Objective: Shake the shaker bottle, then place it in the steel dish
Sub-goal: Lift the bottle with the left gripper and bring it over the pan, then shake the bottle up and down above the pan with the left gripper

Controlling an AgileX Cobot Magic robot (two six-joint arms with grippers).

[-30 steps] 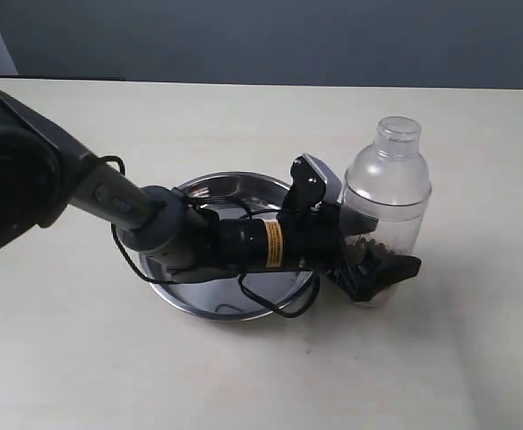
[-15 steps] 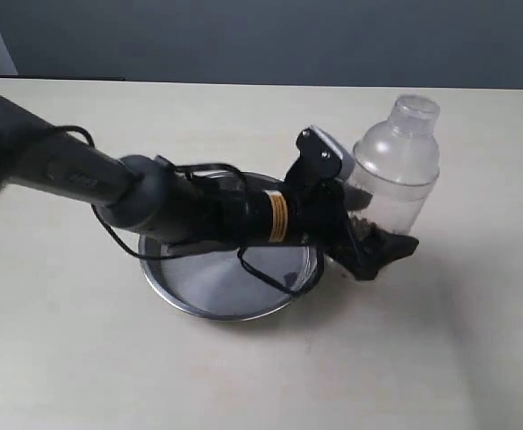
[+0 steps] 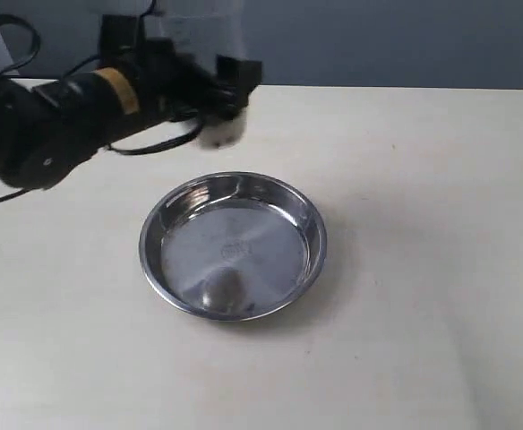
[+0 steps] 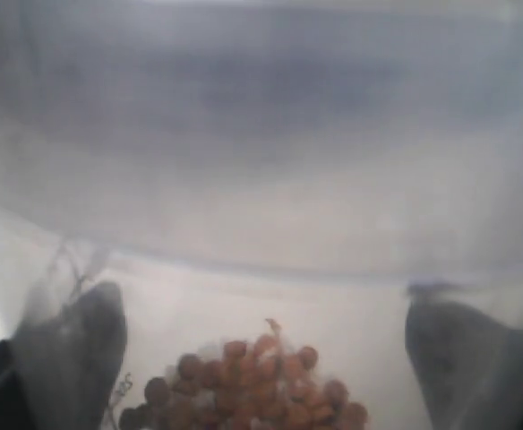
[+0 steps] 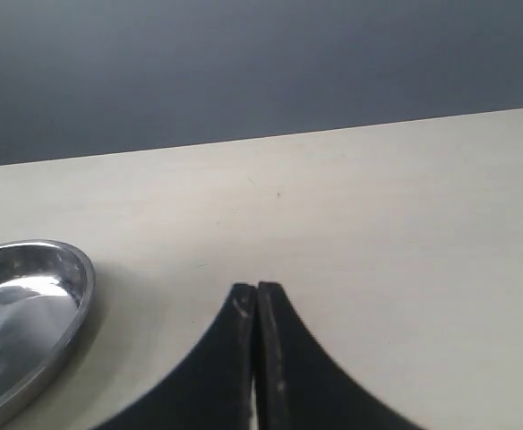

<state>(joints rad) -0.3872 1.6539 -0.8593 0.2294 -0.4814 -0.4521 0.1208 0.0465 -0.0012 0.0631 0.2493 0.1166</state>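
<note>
Left end effector (image 3: 210, 85) is clenched on the clear frosted plastic shaker bottle (image 3: 220, 131) and holds it up in the air, off the cream counter (image 3: 423, 269), at the upper left of the exterior view. The bottle is motion-blurred there and its top is cut off by the frame edge, so I cannot tell its tilt.

In the left wrist view the shaker bottle (image 4: 261, 179) fills nearly everything. Brownish-tan granules (image 4: 252, 390) are heaped inside at one end, and one dark finger (image 4: 73, 349) presses each side, the second one (image 4: 467, 358) opposite.

The round shiny steel dish (image 3: 233, 246) sits flat on the counter near the middle, apart from the bottle, which hangs beyond the dish's far-left rim. Bare counter shows between them. The dish has a faint mark at the middle of its bottom and otherwise reflections.

The black left arm (image 3: 38, 134) carries a yellow band (image 3: 118, 90), with loose black cable (image 3: 154, 146) looping under it, close to the bottle. A dark grey-blue wall (image 3: 378, 40) runs behind the counter.

Right end effector (image 5: 256, 300) is clenched on nothing, its two fingers pressed together, well above bare counter. The steel dish (image 5: 29, 305) shows off to one side of it, well apart. This end effector is not visible in the exterior view.
</note>
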